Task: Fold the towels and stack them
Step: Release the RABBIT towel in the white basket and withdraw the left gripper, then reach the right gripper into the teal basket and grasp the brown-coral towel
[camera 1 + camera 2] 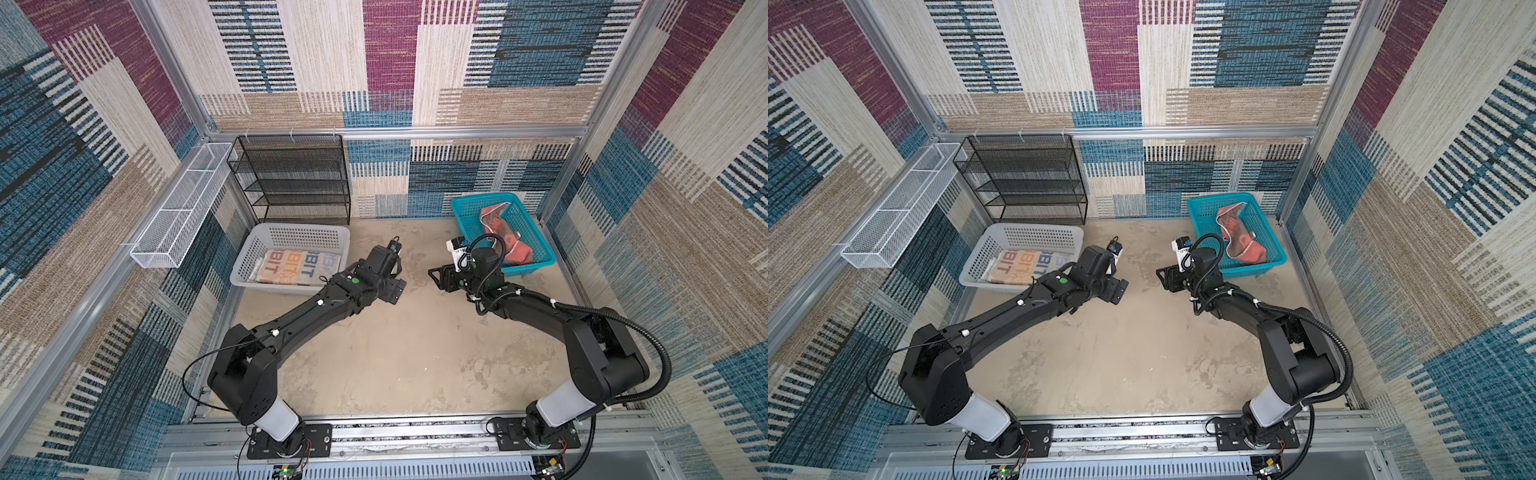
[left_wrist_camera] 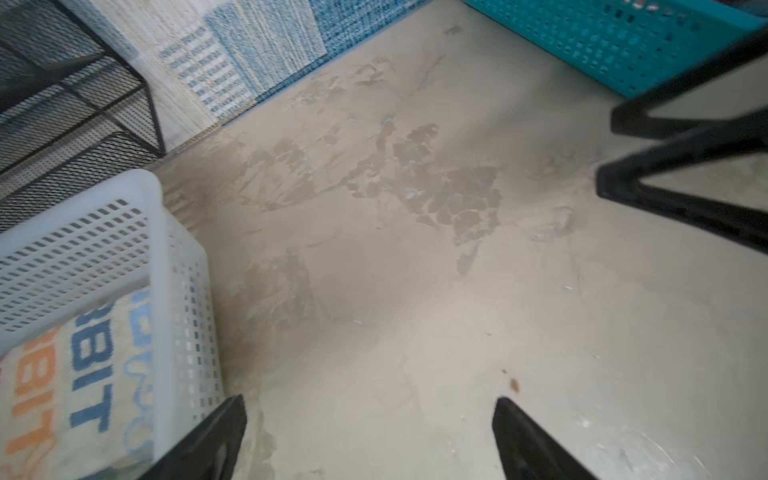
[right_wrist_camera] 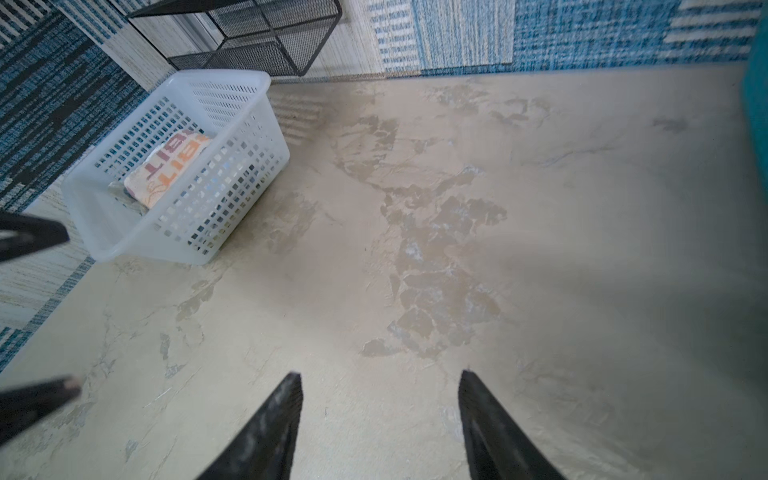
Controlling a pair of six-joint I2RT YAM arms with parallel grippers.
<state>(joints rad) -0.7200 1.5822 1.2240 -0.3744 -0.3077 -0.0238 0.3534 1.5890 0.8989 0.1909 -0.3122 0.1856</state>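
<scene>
Left end effector [image 2: 369,401] apart, right end effector [image 3: 381,374] apart, lettered towel [image 1: 286,266] half-hidden, perhaps stacked

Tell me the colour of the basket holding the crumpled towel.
Teal basket, clearest in a top view.

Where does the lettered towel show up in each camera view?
Both top views: the lettered towel lies flat in the white basket, left of centre.
Left wrist view: close up, tucked inside a corner of the basket.
Right wrist view: farther off, inside the basket beyond its perforated wall.
Shared landmark: the black mesh rack standing behind the basket, visible in all four views.
</scene>
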